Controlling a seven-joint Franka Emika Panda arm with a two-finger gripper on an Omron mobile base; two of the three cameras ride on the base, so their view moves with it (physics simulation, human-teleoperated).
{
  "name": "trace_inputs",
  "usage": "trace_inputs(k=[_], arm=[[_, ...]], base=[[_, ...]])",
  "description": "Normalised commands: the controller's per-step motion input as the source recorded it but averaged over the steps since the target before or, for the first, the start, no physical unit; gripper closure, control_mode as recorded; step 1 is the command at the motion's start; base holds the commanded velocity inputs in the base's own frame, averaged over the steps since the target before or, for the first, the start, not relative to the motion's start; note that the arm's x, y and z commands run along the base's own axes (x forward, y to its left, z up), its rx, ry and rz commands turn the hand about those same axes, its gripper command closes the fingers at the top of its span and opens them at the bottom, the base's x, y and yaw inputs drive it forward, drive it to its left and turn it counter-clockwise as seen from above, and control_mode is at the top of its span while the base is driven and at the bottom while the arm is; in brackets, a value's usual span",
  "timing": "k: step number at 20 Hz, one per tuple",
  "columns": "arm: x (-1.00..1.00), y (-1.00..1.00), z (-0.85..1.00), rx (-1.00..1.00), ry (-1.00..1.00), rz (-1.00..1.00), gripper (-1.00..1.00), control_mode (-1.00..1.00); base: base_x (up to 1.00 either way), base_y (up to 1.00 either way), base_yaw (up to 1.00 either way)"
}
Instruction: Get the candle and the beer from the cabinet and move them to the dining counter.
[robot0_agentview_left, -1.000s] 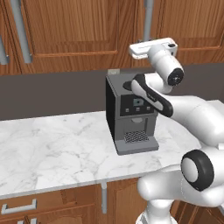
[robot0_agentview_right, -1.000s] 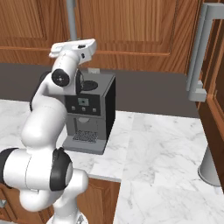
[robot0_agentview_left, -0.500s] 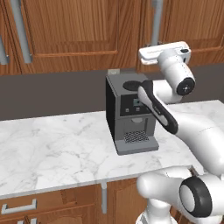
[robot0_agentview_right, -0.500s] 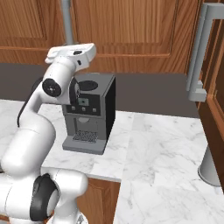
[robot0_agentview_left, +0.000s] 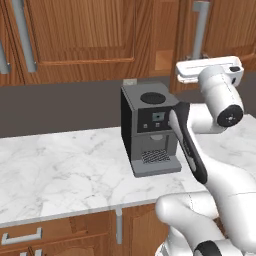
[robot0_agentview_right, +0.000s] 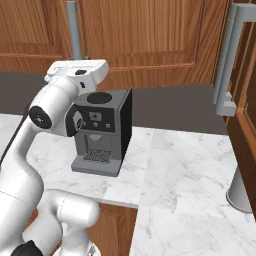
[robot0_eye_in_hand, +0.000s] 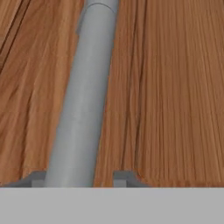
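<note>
Claw (robot0_eye_in_hand: 78, 181) has swung rightward with the cabinet (robot0_agentview_left: 90, 35) door's grey handle (robot0_eye_in_hand: 78, 109), jaws slightly apart astride it.

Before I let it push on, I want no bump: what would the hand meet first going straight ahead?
Most likely the grey bar handle of the cabinet door, which the hand faces at very close range; depth is hard to judge.

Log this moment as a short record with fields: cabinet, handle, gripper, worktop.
cabinet: reddish-brown wooden doors, one slightly ajar
handle: grey bar, close ahead of the hand camera, standing between the two fingertips
gripper: raised to the cabinet door; open
worktop: white marble with a dark coffee machine on it
</note>
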Motion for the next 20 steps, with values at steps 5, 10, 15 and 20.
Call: trace_inputs(k=[5,10,15,20], arm=[[-0.79,-0.82,0.00,0.00,0.00,-0.09,1.00,-1.00],[-0.47,-0.37,-0.10,0.01,0.07,-0.15,1.00,-1.00],[-0.08,-0.34,-0.12,0.00,0.12,-0.09,1.00,-1.00],[-0.44,-0.84,-0.06,0.02,0.00,-0.04,1.00,-1.00]], base=[[0.00,0.00,0.00],[0.00,0.00,0.00],[0.00,0.00,0.00],[0.00,0.00,0.00]])
